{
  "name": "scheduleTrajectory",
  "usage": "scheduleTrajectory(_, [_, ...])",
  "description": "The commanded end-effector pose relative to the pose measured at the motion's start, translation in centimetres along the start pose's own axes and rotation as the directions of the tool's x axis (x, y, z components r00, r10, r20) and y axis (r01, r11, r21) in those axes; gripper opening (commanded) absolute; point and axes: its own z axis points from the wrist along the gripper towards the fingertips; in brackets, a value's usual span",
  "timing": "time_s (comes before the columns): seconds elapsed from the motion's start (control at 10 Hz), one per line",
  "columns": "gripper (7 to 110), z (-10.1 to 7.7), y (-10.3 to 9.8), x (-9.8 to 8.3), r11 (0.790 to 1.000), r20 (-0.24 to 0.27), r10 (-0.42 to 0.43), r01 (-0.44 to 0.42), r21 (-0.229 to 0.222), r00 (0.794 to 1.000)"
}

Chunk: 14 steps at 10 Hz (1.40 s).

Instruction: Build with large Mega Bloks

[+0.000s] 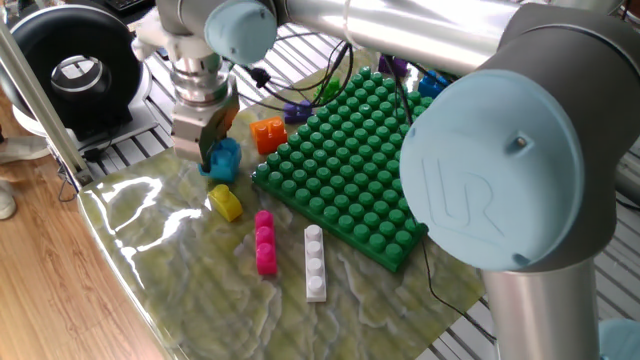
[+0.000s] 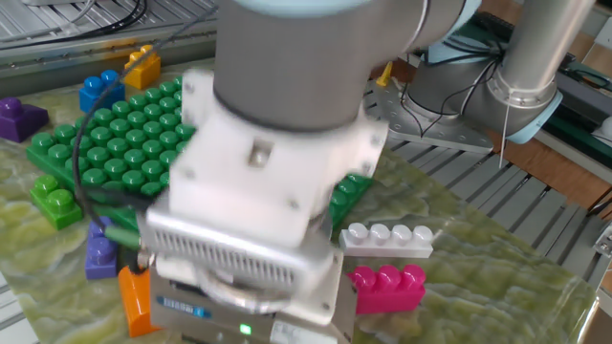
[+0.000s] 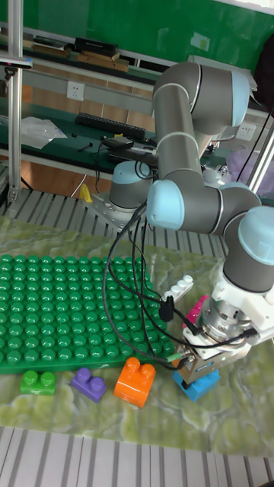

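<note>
Pincer (image 1: 207, 158) pointing down (jaws obscured).

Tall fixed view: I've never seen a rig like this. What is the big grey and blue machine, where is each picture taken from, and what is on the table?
The machine is a jointed robot arm ending in a gripper. All three pictures show one table from different sides.

Its fingers reach down around a light blue brick. Whether they are clamped on it cannot be told.

On the mat lies a big green studded baseplate. Loose toy bricks lie beside it: orange, yellow, pink, white, purple and a small green one.
</note>
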Motion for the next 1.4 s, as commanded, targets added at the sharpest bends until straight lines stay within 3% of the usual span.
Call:
scheduleTrajectory(0.0, [7, -3.4, -0.6, 1.1, 0.997, 0.000, 0.078, -0.078, -0.014, 0.997])
scheduleTrajectory(0.2, [7, -4.8, -0.9, 2.0, 0.990, 0.010, 0.141, -0.141, 0.011, 0.990])
scheduleTrajectory(0.5, [7, -6.5, -2.5, 5.0, 0.994, -0.009, 0.112, -0.112, 0.014, 0.994])
scheduleTrajectory(0.7, [7, -6.4, -5.0, 7.7, 0.992, -0.018, 0.119, -0.118, 0.050, 0.993])
scheduleTrajectory(0.9, [7, -5.6, -7.9, 9.2, 0.991, 0.029, 0.106, -0.108, 0.082, 0.994])
scheduleTrajectory(1.1, [7, -4.7, -9.5, 11.5, 0.986, 0.055, 0.128, -0.132, 0.097, 0.990])
scheduleTrajectory(1.3, [7, -4.8, -10.2, 12.5, 0.980, 0.054, 0.165, -0.170, 0.099, 0.985])
